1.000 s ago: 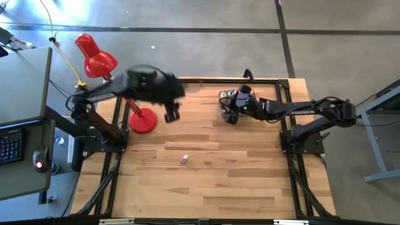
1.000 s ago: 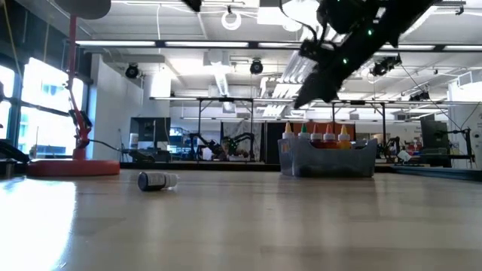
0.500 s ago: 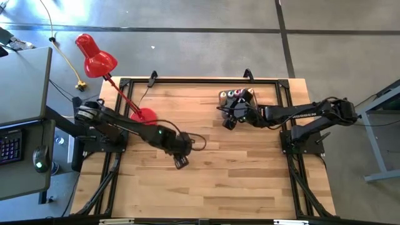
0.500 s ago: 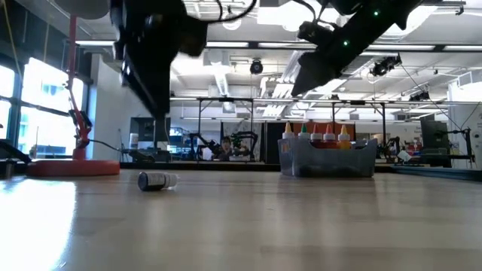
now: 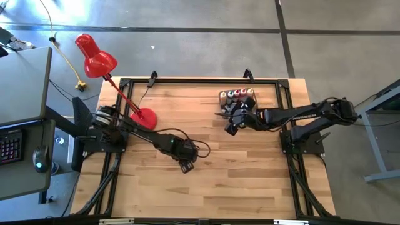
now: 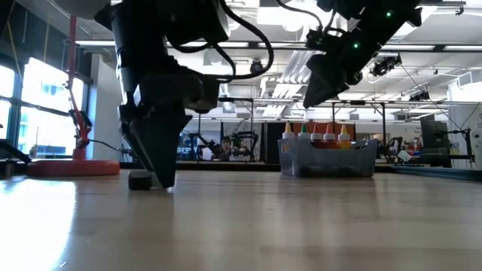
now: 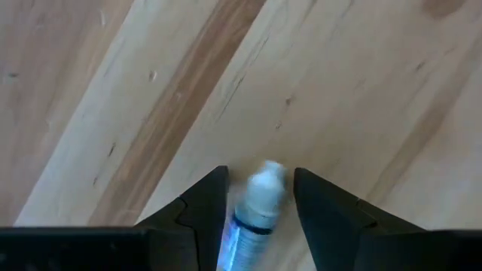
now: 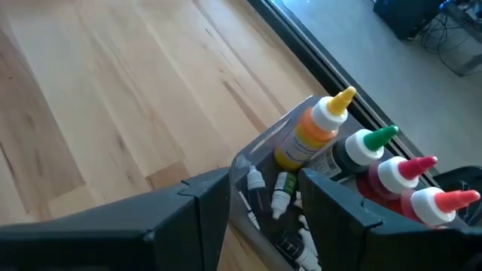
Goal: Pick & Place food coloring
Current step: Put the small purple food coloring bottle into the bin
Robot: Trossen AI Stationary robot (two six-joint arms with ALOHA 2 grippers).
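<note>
One tiny food coloring bottle [image 7: 256,207], dark with a white cap, lies on its side on the wood near the table's middle. My left gripper [image 7: 260,177] is down at the table over it [image 5: 186,165], open, with one finger close on either side of the bottle. In the low view the left gripper [image 6: 162,181] hides most of the bottle [image 6: 139,181]. The other food coloring bottles [image 8: 316,128] stand and lie in the grey tub [image 5: 236,97] at the far edge. My right gripper [image 8: 263,177] hovers open and empty beside the tub's near side [image 5: 231,125].
A red desk lamp stands with its base [image 5: 144,117] on the table's far left, its head [image 5: 94,56] beyond the edge. The grey tub [image 6: 327,159] sits right of centre at the far edge. Bare wood lies toward the near edge.
My left arm has swung from beside the lamp base toward the table's middle and near edge. It has come down until its fingers straddle the small bottle, which has stayed where it lay. My right gripper has drifted slightly away from the tub toward the near edge.
</note>
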